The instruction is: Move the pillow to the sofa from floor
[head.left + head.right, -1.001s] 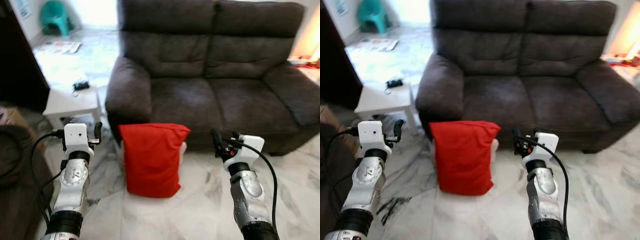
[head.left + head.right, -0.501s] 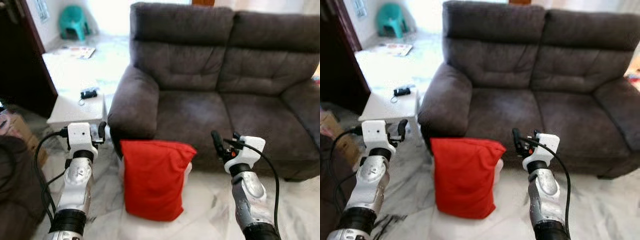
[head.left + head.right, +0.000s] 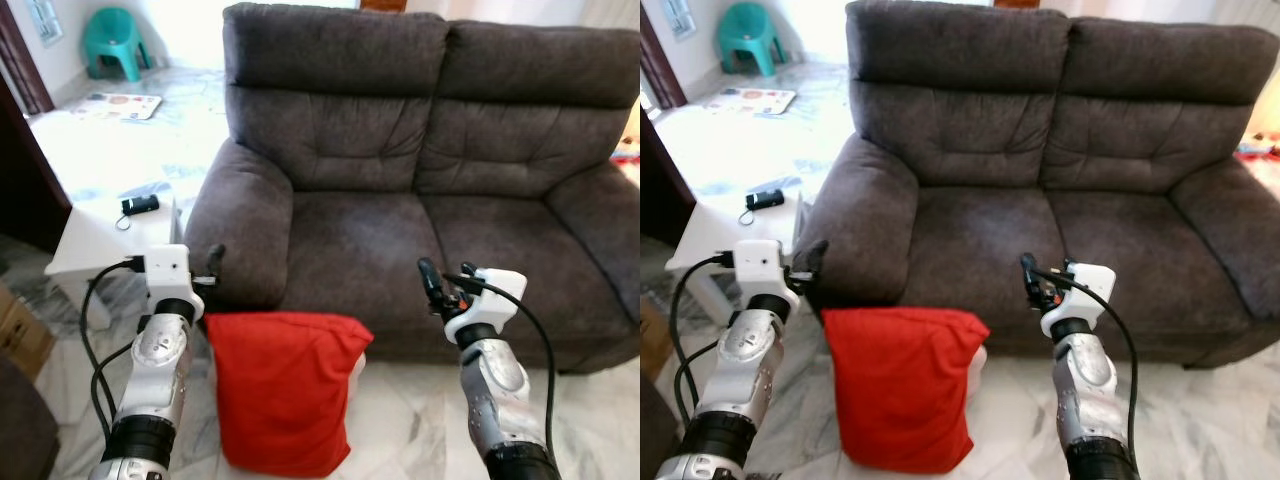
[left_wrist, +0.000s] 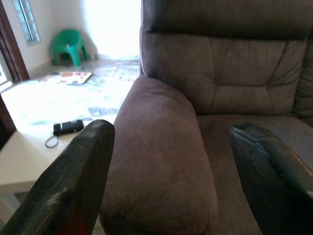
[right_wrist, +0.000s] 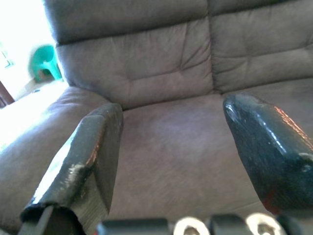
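The red pillow stands upright on the marble floor, leaning against the front of the dark grey two-seat sofa below its left seat. My left gripper is held up well above the pillow, beside the sofa's left armrest. Its fingers are spread open with nothing between them. My right gripper is held up in front of the seat cushions, to the right of the pillow. It is open too, its fingers framing the empty seat.
A low white side table with a small black device stands left of the armrest. Farther back are a teal plastic stool and a printed mat. A cardboard box sits at the left edge.
The whole view has shifted: the camera has moved closer to the sofa, so the pillow sits lower in the picture. Both arms keep the same raised pose, and the pillow has not moved.
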Controlling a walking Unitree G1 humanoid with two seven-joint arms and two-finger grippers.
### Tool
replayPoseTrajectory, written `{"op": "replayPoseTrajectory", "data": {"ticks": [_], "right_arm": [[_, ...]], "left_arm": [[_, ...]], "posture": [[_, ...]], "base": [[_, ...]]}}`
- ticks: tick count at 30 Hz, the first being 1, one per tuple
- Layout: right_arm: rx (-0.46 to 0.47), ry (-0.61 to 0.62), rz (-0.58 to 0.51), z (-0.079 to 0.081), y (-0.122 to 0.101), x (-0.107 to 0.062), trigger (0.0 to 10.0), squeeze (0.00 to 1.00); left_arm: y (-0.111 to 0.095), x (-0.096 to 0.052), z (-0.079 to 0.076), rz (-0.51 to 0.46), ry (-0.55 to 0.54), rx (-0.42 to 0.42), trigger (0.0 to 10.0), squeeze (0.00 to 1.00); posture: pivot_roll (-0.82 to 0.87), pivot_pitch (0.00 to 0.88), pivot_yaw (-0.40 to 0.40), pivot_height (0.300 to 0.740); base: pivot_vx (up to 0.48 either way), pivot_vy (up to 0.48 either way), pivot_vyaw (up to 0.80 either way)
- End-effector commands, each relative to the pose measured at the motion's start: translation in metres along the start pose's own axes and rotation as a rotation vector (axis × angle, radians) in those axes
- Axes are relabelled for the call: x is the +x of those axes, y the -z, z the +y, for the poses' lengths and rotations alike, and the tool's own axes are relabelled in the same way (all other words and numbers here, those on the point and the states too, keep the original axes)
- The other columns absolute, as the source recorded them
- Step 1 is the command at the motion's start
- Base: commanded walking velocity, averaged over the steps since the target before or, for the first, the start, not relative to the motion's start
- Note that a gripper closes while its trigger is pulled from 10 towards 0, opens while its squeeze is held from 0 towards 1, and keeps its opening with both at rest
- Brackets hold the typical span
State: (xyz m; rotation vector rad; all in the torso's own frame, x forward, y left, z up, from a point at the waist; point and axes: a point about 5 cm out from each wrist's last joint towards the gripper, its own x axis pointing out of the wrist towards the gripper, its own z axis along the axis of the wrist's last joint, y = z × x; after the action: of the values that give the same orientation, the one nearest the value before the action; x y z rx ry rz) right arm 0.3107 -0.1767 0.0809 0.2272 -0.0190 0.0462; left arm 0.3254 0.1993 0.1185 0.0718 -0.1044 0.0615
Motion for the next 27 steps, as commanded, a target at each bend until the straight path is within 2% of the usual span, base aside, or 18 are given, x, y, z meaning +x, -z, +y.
{"op": "replayPoseTrajectory", "data": {"ticks": [1, 8, 11, 22, 27], "right_arm": [[-0.006, 0.003, 0.016, 0.0012, 0.0025, -0.0003, 10.0, 0.0], [0.012, 0.023, 0.028, 0.0005, 0.003, 0.0012, 10.0, 0.0], [0.009, 0.023, 0.026, 0.0005, 0.0018, 0.0023, 10.0, 0.0], [0.012, 0.029, -0.013, 0.002, -0.0054, 0.0051, 10.0, 0.0], [0.007, 0.026, 0.002, 0.0026, -0.0041, 0.006, 10.0, 0.0]], "left_arm": [[0.0039, -0.0027, 0.0032, 0.019, -0.005, -0.005, 10.0, 0.0], [0.0045, -0.0028, 0.0051, 0.029, -0.009, -0.02, 10.0, 0.0], [0.0042, -0.0025, 0.0062, 0.031, -0.008, -0.023, 10.0, 0.0], [0.0034, -0.0014, 0.0069, 0.03, -0.011, -0.026, 10.0, 0.0], [0.0027, -0.0011, 0.0074, 0.029, -0.012, -0.026, 10.0, 0.0]], "posture": [[-0.01, 0.0, -0.072, 0.74], [-0.01, 0.0, -0.071, 0.74], [-0.01, 0.0, -0.071, 0.74], [-0.01, 0.0, -0.07, 0.74], [-0.01, 0.0, -0.07, 0.74]], "base": [[0.0, 0.0, 0.0], [0.0, 0.0, -0.07], [0.0, 0.401, -0.8], [0.0, 0.396, 0.0], [0.0, 0.398, -0.73]]}}
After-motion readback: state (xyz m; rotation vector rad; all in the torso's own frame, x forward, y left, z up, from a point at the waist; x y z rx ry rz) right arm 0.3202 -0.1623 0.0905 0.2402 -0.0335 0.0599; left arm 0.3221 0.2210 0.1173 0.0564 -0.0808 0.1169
